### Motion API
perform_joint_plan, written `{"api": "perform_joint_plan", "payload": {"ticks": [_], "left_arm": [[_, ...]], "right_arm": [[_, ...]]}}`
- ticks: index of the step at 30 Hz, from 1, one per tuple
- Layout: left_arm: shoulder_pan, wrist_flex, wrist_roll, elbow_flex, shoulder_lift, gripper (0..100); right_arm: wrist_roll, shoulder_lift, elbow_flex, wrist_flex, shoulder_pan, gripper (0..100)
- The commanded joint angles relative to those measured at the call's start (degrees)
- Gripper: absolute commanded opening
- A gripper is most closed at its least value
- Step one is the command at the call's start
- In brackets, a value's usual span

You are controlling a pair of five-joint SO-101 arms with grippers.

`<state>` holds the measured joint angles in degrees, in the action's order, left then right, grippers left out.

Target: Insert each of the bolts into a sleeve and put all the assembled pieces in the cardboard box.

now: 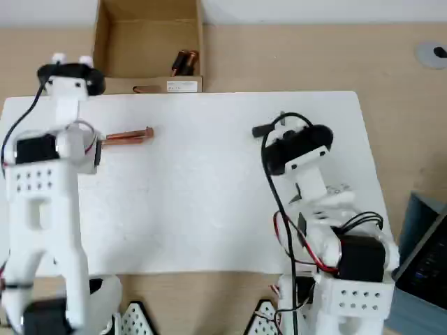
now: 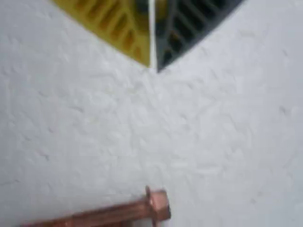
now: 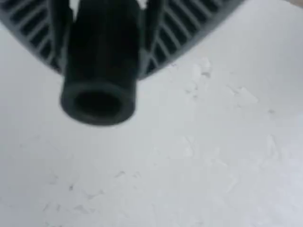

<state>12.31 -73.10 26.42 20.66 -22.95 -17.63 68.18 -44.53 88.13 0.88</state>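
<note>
A copper bolt (image 1: 127,136) lies on the white foam board (image 1: 209,209) at its left side, hex head (image 2: 158,208) pointing right. My left gripper (image 1: 96,150) hovers clear of the bolt; its yellow finger (image 2: 113,23) and black finger (image 2: 189,23) meet at the tips (image 2: 152,66), shut and empty. My right gripper (image 1: 278,132) is over the board's right half, shut on a black sleeve (image 1: 262,129), whose open bore (image 3: 99,101) faces the camera. The cardboard box (image 1: 105,42) stands behind the board with assembled pieces (image 1: 185,63) inside.
The wooden table (image 1: 293,56) runs behind and right of the board. A grey round object (image 1: 431,54) sits at the far right corner. A dark device (image 1: 426,258) stands at the right edge, beside the right arm's base.
</note>
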Motion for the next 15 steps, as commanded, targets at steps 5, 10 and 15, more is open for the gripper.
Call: {"api": "perform_joint_plan", "payload": {"ticks": [5, 10, 15], "left_arm": [[-4.22, -5.27, 10.64, -15.47, 14.20, 1], [-7.65, -11.69, 17.05, -27.08, 23.87, 1], [-8.97, -16.35, 25.93, -37.89, 33.45, 1]], "right_arm": [[0.09, 1.01, -3.91, -4.40, 0.92, 1.1], [0.09, 1.01, -5.67, -6.42, 0.92, 1.1], [0.09, 1.01, -6.20, -8.00, 0.66, 1.2]]}}
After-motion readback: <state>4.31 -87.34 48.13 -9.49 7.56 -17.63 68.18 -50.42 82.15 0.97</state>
